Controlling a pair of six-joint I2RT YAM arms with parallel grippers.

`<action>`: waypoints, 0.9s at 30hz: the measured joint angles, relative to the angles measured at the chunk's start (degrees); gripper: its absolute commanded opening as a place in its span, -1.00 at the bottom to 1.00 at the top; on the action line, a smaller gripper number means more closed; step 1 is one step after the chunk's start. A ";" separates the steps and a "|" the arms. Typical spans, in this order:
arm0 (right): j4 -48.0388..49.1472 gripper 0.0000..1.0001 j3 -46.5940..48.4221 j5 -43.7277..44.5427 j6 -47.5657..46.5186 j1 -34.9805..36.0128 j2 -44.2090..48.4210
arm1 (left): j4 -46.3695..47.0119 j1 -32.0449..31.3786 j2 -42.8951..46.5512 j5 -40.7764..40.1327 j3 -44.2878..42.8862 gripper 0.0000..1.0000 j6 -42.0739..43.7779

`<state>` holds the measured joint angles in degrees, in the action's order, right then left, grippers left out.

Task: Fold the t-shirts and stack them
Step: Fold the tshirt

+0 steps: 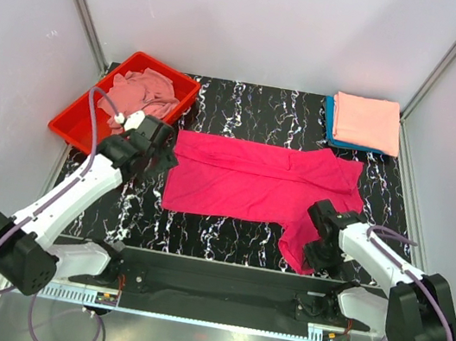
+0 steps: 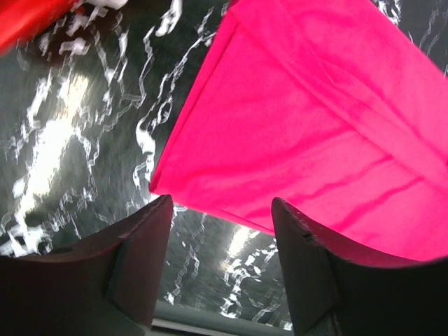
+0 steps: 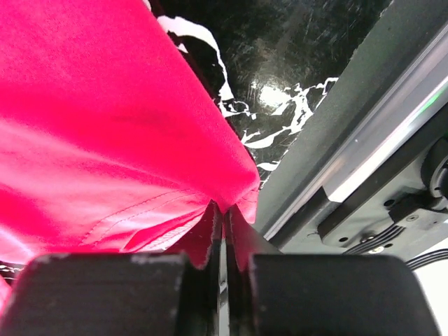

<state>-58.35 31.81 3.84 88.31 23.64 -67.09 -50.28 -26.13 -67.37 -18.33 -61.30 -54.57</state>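
A hot pink t-shirt [image 1: 252,182] lies spread across the middle of the black marbled table [image 1: 225,240], partly folded. My right gripper [image 1: 322,254] is shut on the shirt's near right sleeve corner [image 3: 238,185], close to the table's front edge. My left gripper [image 1: 161,152] is open and empty above the table just left of the shirt's left edge [image 2: 210,189]; its fingers [image 2: 140,245] frame the shirt's near edge by its left corner. A folded salmon-peach t-shirt [image 1: 366,122] lies on a folded teal-blue one [image 1: 331,122] at the back right. Crumpled dusty pink shirts [image 1: 144,94] fill the red tray [image 1: 81,121].
The red plastic tray stands at the back left, close behind my left arm. A metal rail [image 1: 220,267] runs along the table's front edge, also visible in the right wrist view [image 3: 364,140]. White walls enclose the table on three sides.
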 measured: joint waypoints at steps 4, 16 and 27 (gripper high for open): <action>-0.07 -1.00 0.02 0.31 -0.11 0.13 0.55 | -2.97 -0.74 1.38 -0.22 1.92 0.22 -7.13; -7.58 -1.00 11.04 9.60 -5.70 0.44 5.27 | -0.87 -2.47 -2.43 -0.11 11.06 0.22 -17.35; -6.80 -1.00 11.56 12.63 -11.58 0.44 10.43 | 3.50 -5.86 -11.74 0.09 15.15 0.21 -25.79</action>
<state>-65.14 43.38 16.47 76.73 24.08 -56.66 -46.78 -31.99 -79.11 -18.24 -46.15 -80.36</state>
